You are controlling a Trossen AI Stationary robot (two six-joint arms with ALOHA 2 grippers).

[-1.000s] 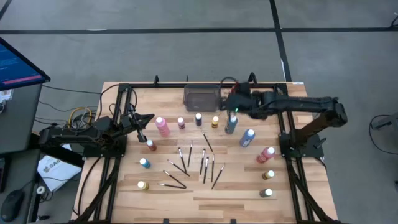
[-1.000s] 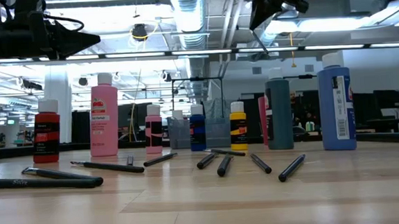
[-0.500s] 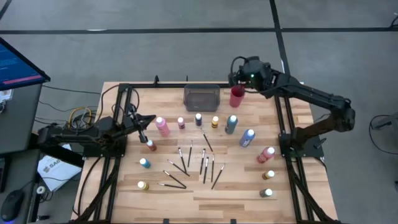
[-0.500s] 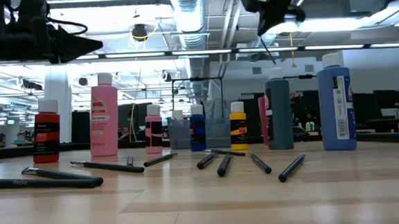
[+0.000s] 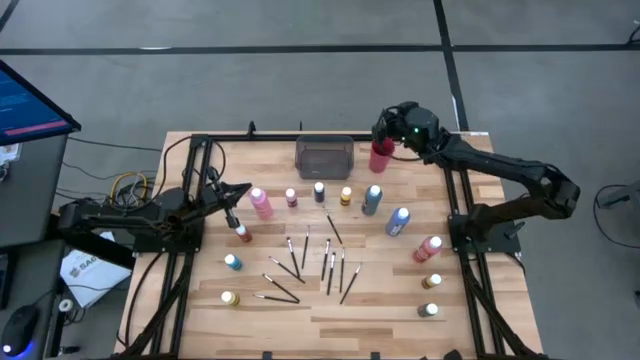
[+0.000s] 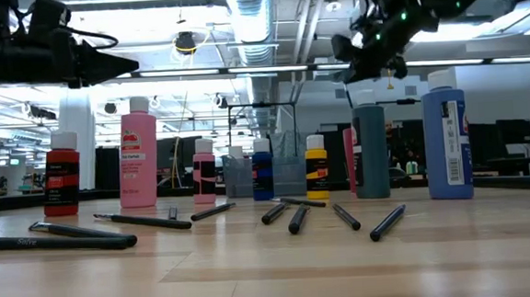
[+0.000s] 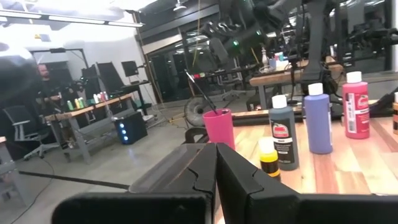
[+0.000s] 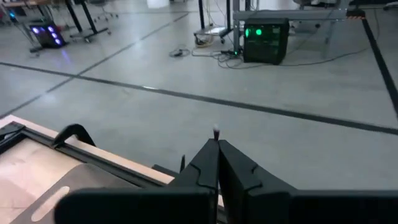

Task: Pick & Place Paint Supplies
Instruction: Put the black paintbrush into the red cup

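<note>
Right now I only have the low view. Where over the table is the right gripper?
Observer: From above, the right gripper is at the table's back edge, by the red cup, which stands beside the grey tray.
Operator: Anything in that cup?
Observer: The left wrist view shows one brush leaning in it.
Operator: And the other arm?
Observer: The left gripper hangs over the table's left side, near the tall pink bottle; its own wrist view shows its fingers shut.
</note>
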